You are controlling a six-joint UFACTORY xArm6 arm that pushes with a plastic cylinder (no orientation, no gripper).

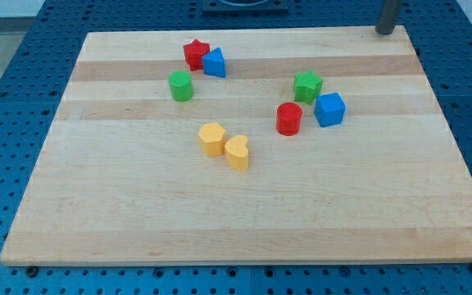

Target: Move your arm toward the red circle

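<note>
My tip [383,33], a bare rod end effector holding nothing, sits well apart from the red circle [289,119], likely light, stiff, pushable side-on.

My rod enters from the view's top edge, far over at about one o'clock from the view's centre. Only its short lower stretch shows: a straight, dark grey shaft, leaning very slightly so that the upper part sits a little toward three o'clock of the lower end. My tip [383,33] is the blunt lower end of that shaft, set down at the far corner. The rest of the arm above it lies outside the view.
</note>
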